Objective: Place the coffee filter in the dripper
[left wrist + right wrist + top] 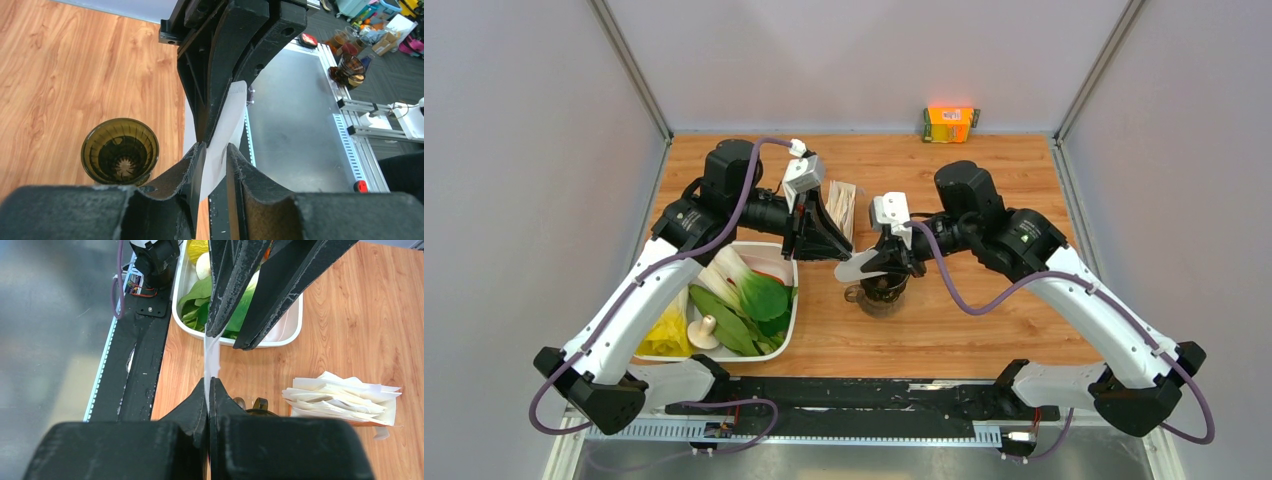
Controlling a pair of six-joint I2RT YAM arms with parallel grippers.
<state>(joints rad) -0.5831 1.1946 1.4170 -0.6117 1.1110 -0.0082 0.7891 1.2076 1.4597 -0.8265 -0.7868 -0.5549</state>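
Worktop middle: right gripper (210, 384) pinches filter (212, 354) above dripper (120, 150); left gripper (216, 150) stands parted around it. Next, probably lower it in.

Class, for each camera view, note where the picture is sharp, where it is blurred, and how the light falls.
Top external: even, soft light, all sharp, faint shadows on the table. Left wrist: the left pincer is blurred at its near base, the dripper crisp. Right wrist: the right pincer is soft, the filter packet sharp.
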